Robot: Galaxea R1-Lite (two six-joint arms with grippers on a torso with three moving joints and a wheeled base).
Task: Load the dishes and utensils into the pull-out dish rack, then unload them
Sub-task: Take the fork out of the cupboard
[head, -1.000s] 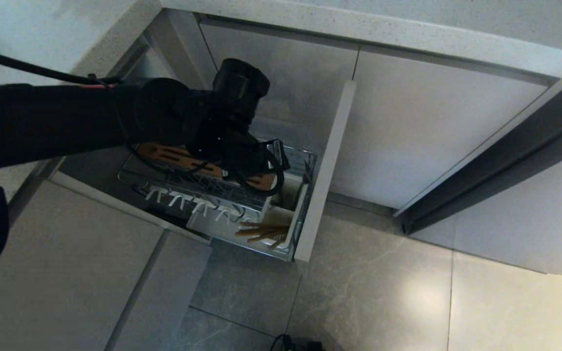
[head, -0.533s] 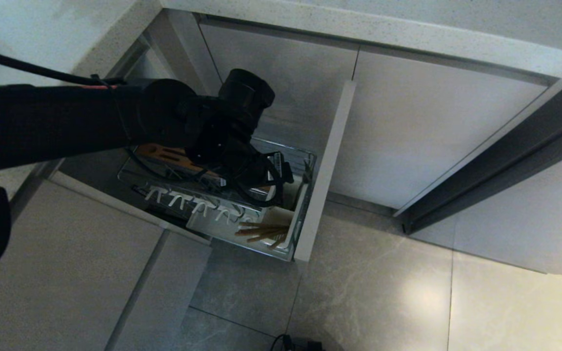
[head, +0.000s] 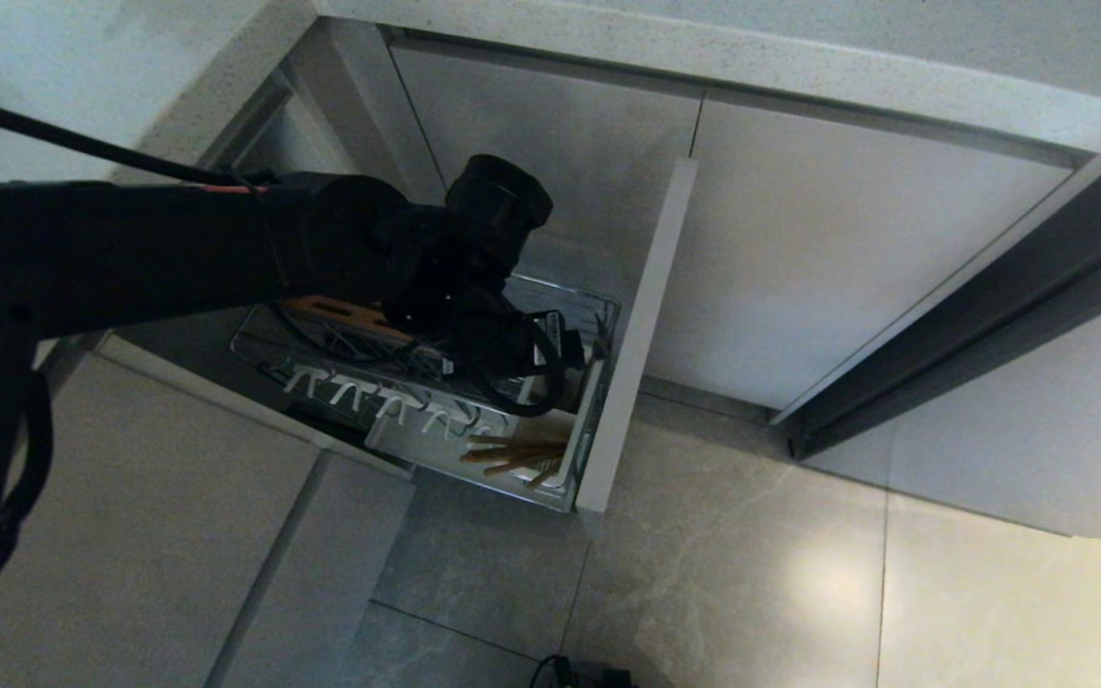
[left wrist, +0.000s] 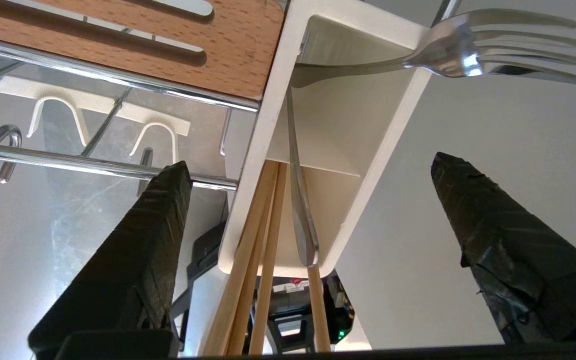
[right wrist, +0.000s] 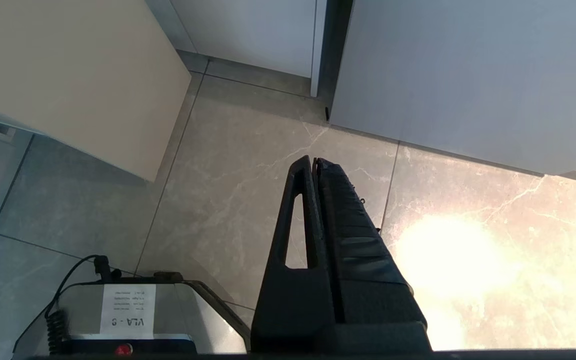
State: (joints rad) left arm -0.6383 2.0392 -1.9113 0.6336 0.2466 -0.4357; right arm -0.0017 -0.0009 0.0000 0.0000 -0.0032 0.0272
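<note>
The head view is dim and grey; the left arm (head: 178,248) reads as a near-black mass with little surface detail, and it darkens the pull-out dish rack (head: 436,382) beneath it; a soft round glare sits on the floor (head: 828,573) toward the lower right, and the cabinet lines lean outward near the edges; the left wrist view is far brighter and evenly lit, the fork (left wrist: 488,47) throwing sharp highlights, the chopsticks (left wrist: 263,260) and caddy (left wrist: 348,130) crisp; in the right wrist view a strong warm glare washes out the floor tiles (right wrist: 458,250) beside the dark end effector (right wrist: 315,165).
</note>
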